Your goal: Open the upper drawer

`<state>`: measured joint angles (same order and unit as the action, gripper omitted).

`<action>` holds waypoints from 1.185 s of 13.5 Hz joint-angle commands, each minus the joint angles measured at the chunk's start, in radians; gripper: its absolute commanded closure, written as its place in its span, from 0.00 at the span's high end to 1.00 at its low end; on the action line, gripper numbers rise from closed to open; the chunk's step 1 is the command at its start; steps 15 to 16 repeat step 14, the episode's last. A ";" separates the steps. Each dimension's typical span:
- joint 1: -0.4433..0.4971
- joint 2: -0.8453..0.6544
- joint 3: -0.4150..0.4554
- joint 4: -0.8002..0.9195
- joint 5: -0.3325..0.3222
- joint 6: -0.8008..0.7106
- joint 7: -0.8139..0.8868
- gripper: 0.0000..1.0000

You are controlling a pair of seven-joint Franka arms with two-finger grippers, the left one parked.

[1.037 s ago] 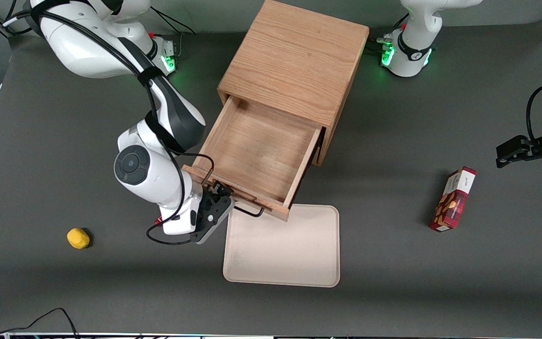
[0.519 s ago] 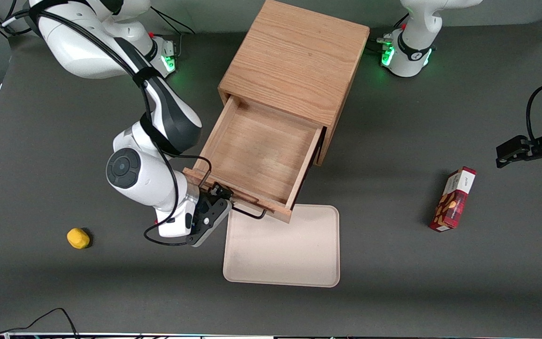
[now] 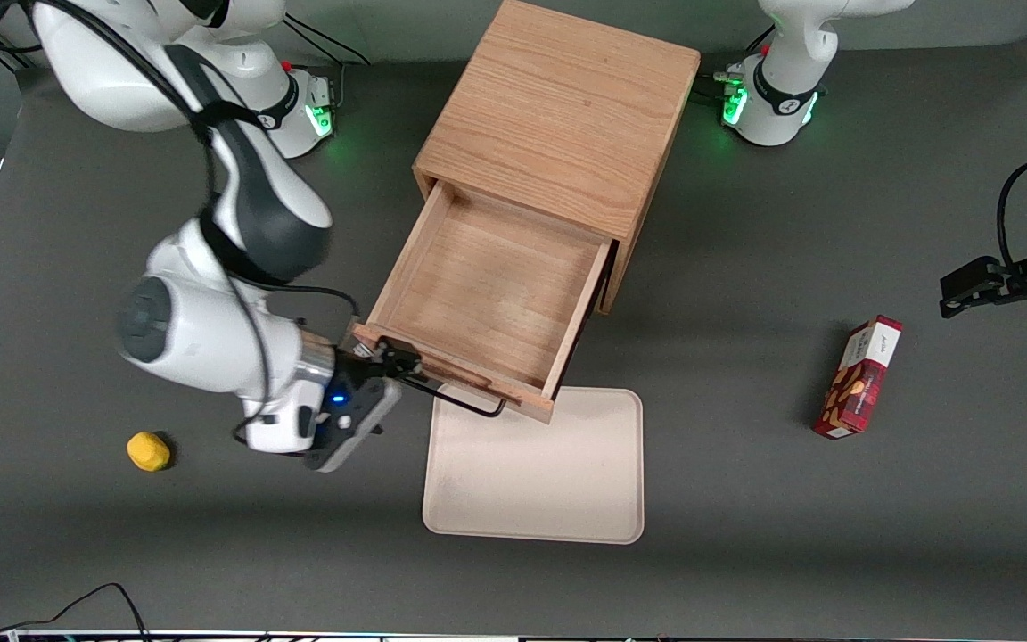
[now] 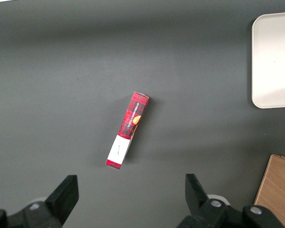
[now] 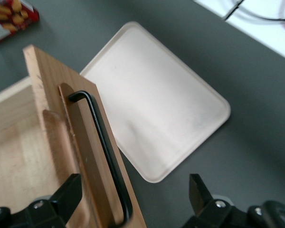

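The upper drawer (image 3: 487, 294) is pulled far out of the oak cabinet (image 3: 558, 116), and its bare wooden floor shows. Its thin black wire handle (image 3: 464, 403) runs along the drawer front, which overhangs the tray. My right gripper (image 3: 389, 366) is at the handle's end toward the working arm's end of the table. In the right wrist view the gripper (image 5: 135, 190) is open, with its fingers wide apart. The handle (image 5: 104, 152) and the drawer front (image 5: 61, 109) lie between the fingers, and neither finger touches them. The lower drawer is hidden under the upper one.
A cream tray (image 3: 536, 468) lies flat on the table in front of the drawer and also shows in the right wrist view (image 5: 156, 104). A red snack box (image 3: 859, 379) lies toward the parked arm's end. A small yellow object (image 3: 148, 450) lies toward the working arm's end.
The right arm's wrist has swung away from the drawer toward the working arm's end of the table. The fingers stay by the handle's end. The drawer stays open.
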<state>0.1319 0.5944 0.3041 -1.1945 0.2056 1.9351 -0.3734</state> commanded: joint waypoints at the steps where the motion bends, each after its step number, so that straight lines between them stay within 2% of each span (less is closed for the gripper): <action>1: -0.080 -0.158 -0.025 -0.071 0.029 -0.128 0.036 1.00; 3: -0.092 -0.264 -0.109 -0.128 0.014 -0.227 0.091 1.00; 5: -0.104 -0.373 -0.187 -0.207 -0.040 -0.321 0.151 1.00; 7: -0.149 -0.534 -0.197 -0.372 -0.087 -0.343 0.354 1.00; 9: -0.193 -0.634 -0.198 -0.488 -0.106 -0.354 0.506 1.00; 12: -0.206 -0.643 -0.197 -0.510 -0.164 -0.341 0.574 1.00; 16: -0.204 -0.643 -0.197 -0.507 -0.173 -0.328 0.591 1.00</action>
